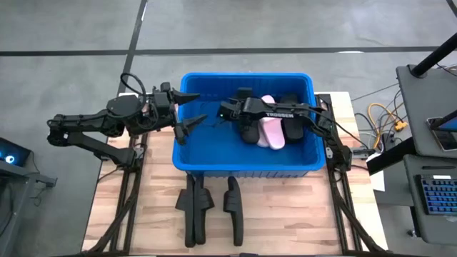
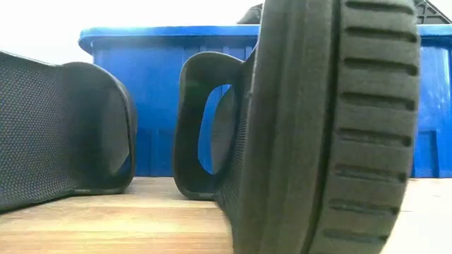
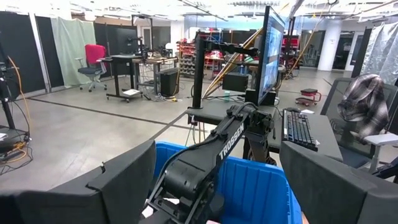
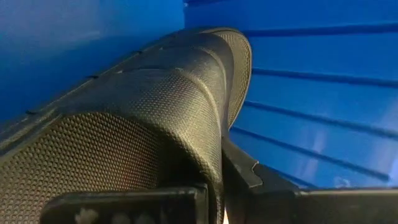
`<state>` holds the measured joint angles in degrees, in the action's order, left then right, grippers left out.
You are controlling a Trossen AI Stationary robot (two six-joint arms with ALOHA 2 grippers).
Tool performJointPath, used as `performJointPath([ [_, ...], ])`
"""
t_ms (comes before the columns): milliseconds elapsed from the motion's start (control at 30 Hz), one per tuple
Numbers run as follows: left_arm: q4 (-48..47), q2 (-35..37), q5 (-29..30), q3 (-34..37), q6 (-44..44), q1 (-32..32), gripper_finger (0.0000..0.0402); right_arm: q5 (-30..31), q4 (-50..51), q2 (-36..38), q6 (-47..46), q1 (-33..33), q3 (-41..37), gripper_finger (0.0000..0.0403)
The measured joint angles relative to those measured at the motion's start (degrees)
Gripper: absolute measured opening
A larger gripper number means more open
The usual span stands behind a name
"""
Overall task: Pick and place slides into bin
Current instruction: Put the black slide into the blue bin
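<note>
Inside the big bright-blue ribbed plastic bin, the right gripper has its fingers pressed tight on a black foam slide, pinching it by the textured strap; the right wrist view shows the sandal hanging against the tub's inner wall. That arm reaches in from the table's right edge, over a pair of pale pink foam slides and one more black one already lying on the bin floor.

At the bin's left rim, the left gripper waits w/ fingers spread wide, holding nothing, tips poised high above the rim; its arm stretches back off the table's left side.

On the pale wooden tabletop, near the front edge, a group of black foam slides and one more just beside them lie untouched, well apart from both grippers. They fill the low view, w/ the bin's outer wall behind them.

Step in hand, by the look of it: placing, w/ the carried slide beside the pink slides and not yet let go. Next move calls for parting the right fingers so it drops beside the others, then lifting clear of the rim w/o snagging a wall. After that, one arm must go for the slides at the table's front. Task looks over half done.
</note>
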<state>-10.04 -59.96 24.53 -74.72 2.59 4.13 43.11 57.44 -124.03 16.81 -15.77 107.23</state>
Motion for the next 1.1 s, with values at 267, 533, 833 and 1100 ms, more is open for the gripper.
performJointPath([
  [267,0.0,0.0,0.0,0.0,0.0,0.0,0.0327,-1.6,-0.4,0.0,-3.9,0.0,4.6,0.0012],
  [533,0.0,0.0,0.0,0.0,0.0,0.0,0.0327,-2.1,-4.7,0.0,-4.1,-0.4,0.9,0.0012],
  [833,0.0,0.0,0.0,0.0,0.0,0.0,0.0327,-2.7,-6.3,0.1,-7.4,-1.2,-4.2,0.0012],
  [1100,0.0,0.0,0.0,0.0,0.0,0.0,0.0327,-2.8,-10.8,0.1,-8.0,-1.4,-8.8,0.0012],
])
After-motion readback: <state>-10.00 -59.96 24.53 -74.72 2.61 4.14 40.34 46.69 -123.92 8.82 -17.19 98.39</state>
